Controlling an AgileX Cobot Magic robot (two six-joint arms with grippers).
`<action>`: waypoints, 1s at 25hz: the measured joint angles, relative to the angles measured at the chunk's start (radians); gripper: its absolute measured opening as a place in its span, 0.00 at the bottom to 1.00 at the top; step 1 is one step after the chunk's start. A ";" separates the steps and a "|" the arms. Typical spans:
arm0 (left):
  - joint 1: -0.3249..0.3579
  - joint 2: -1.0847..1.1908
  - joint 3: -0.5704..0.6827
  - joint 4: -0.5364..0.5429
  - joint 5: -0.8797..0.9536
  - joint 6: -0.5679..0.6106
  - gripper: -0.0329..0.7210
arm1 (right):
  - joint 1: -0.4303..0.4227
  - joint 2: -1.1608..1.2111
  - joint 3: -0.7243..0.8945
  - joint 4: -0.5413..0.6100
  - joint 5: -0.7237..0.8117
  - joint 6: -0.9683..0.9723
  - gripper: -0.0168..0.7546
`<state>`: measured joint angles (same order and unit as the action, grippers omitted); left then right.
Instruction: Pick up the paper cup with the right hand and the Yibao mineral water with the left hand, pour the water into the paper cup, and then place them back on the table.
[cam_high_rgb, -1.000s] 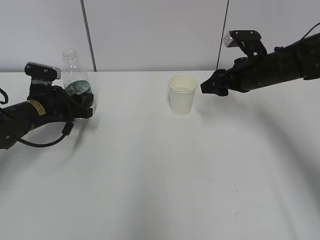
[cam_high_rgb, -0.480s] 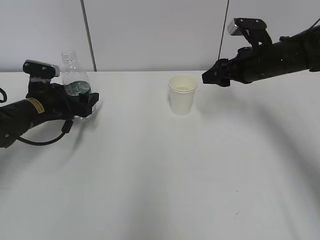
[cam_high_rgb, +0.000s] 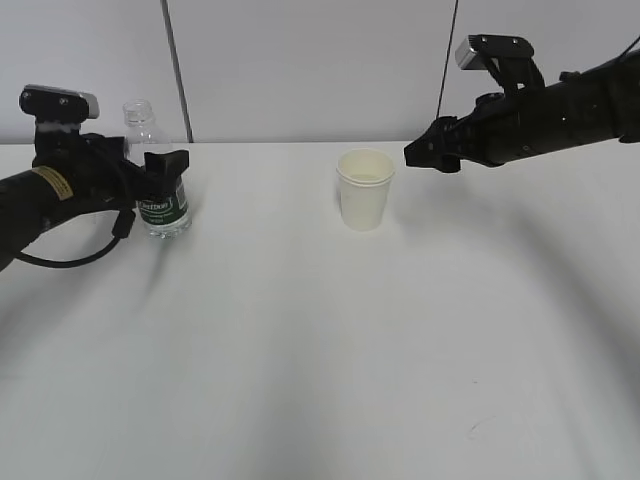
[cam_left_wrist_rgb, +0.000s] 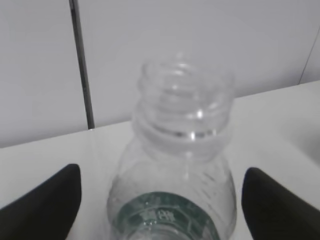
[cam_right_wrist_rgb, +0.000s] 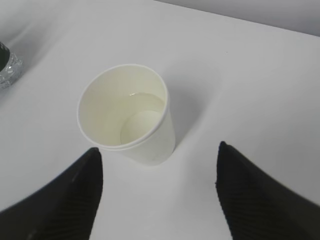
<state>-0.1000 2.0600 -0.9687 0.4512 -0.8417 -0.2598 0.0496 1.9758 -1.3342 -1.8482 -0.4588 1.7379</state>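
Note:
The Yibao mineral water (cam_high_rgb: 163, 208), a clear capless bottle with a green label, stands upright on the white table (cam_high_rgb: 320, 350) at the far left. My left gripper (cam_high_rgb: 150, 165) is open around its upper part. In the left wrist view the bottle (cam_left_wrist_rgb: 182, 150) sits between the fingers (cam_left_wrist_rgb: 50, 200) with gaps on both sides. The paper cup (cam_high_rgb: 365, 190) stands at the table's back middle with a little water in it. My right gripper (cam_high_rgb: 430, 155) hovers open just right of the cup and above it. In the right wrist view the cup (cam_right_wrist_rgb: 125, 107) stands beyond the open gripper (cam_right_wrist_rgb: 157, 147).
A grey panel wall with dark vertical seams (cam_high_rgb: 175, 70) stands right behind the table's far edge. A small dark scuff (cam_high_rgb: 478, 428) marks the table at the front right.
My left gripper has opened, let go of the bottle and risen up; the bottle now stands free. My right gripper rose a little away from the cup, then held still.

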 joint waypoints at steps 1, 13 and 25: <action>0.000 -0.009 0.002 0.000 0.000 -0.001 0.83 | 0.000 0.000 0.000 0.000 0.000 0.001 0.74; 0.000 -0.121 0.005 0.002 0.005 -0.043 0.83 | 0.000 -0.067 0.000 0.000 0.022 0.014 0.74; 0.000 -0.276 -0.012 -0.017 0.222 -0.071 0.82 | 0.000 -0.124 0.002 0.000 0.037 0.018 0.74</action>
<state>-0.1000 1.7843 -0.9802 0.4337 -0.6194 -0.3307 0.0496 1.8516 -1.3319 -1.8482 -0.4216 1.7557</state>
